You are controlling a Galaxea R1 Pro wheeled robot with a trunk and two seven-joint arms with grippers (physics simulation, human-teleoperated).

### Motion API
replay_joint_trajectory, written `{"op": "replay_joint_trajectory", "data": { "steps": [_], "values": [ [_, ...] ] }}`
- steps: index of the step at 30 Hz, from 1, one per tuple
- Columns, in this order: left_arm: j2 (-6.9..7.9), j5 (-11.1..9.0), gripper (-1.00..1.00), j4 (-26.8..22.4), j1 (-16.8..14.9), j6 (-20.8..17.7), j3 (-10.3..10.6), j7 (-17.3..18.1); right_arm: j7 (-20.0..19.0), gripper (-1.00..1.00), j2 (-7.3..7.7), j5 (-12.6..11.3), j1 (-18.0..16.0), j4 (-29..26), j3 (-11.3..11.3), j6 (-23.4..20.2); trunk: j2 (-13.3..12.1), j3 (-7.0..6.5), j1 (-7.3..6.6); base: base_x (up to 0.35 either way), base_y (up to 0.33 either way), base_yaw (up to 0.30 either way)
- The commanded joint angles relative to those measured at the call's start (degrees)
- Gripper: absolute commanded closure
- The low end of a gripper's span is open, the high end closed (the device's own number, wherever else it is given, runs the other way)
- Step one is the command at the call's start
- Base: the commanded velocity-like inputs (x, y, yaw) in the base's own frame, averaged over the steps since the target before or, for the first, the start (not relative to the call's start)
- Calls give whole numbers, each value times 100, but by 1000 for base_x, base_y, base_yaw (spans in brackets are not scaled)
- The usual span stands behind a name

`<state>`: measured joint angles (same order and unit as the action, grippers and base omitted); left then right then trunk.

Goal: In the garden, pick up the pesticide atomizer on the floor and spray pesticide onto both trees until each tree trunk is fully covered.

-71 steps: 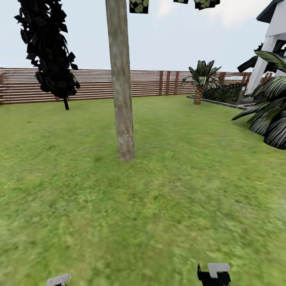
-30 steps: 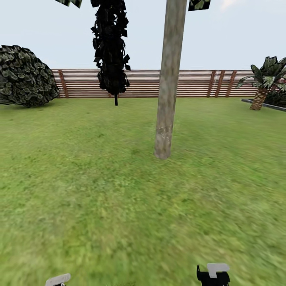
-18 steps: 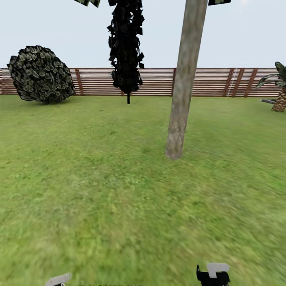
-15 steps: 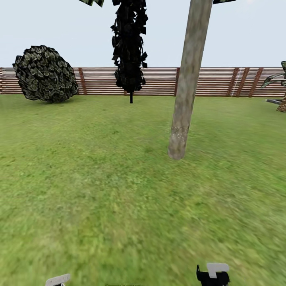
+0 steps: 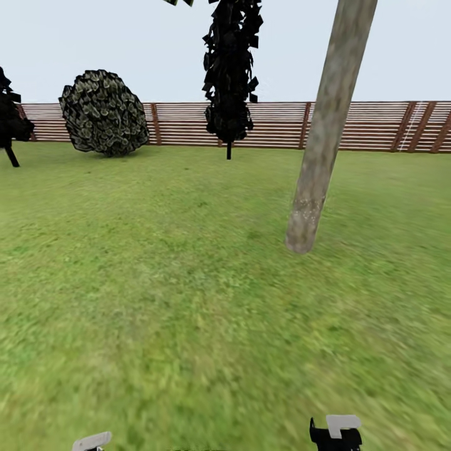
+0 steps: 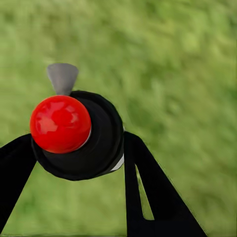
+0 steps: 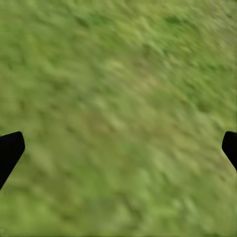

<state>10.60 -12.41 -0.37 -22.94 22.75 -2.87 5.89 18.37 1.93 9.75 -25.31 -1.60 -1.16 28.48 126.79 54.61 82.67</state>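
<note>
Head view: a pale mottled tree trunk (image 5: 326, 134) leans over the lawn (image 5: 156, 300), ahead and to the right of the two arms, whose tips show low down, the left gripper (image 5: 92, 441) and the right gripper (image 5: 338, 432). Farther off stand a black cypress-like tree (image 5: 230, 69), a round bush (image 5: 103, 113) and the slatted fence (image 5: 363, 125). The trunk looks well beyond arm's reach, but it already bears white spray specks, and the robot is turning left away from it, likely towards the other tree.

Left wrist view: the left gripper (image 6: 79, 158) clamps its black fingers (image 6: 148, 187) around the pesticide atomizer (image 6: 84, 140), red cap (image 6: 60, 123) toward the camera and grey nozzle (image 6: 62, 77) pointing away over grass, seemingly carried ready to aim.

Right wrist view: the right gripper (image 7: 118, 148) hangs spread wide and empty above the grass, fingertips (image 7: 10, 148) at the frame's edges, probably idle while the other arm carries the sprayer.
</note>
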Motion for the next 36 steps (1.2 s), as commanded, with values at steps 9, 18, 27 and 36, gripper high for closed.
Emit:
{"op": "replay_joint_trajectory", "data": {
  "steps": [9, 18, 27, 36],
  "values": [
    [-15, -24, 100, -6, 0, 1, -7, 0, 0, -100, 0, 3, 0, -3, 1, 0, 0, 52, 0, 0, 0, 234],
    [-8, -10, 100, -4, 0, 1, -10, 0, 0, -100, 0, 6, 0, 2, 1, 0, 0, 75, 0, 0, 0, 259],
    [-5, -7, 100, 1, 0, -3, -12, 0, 1, -100, 0, 6, 0, 2, 1, 0, 0, 75, 0, -214, 58, 276],
    [-5, -7, 100, -5, 0, -8, -12, 0, 2, -100, 0, 6, 0, 2, 1, 0, 0, 75, 0, -208, 137, 276]
  ]
}}
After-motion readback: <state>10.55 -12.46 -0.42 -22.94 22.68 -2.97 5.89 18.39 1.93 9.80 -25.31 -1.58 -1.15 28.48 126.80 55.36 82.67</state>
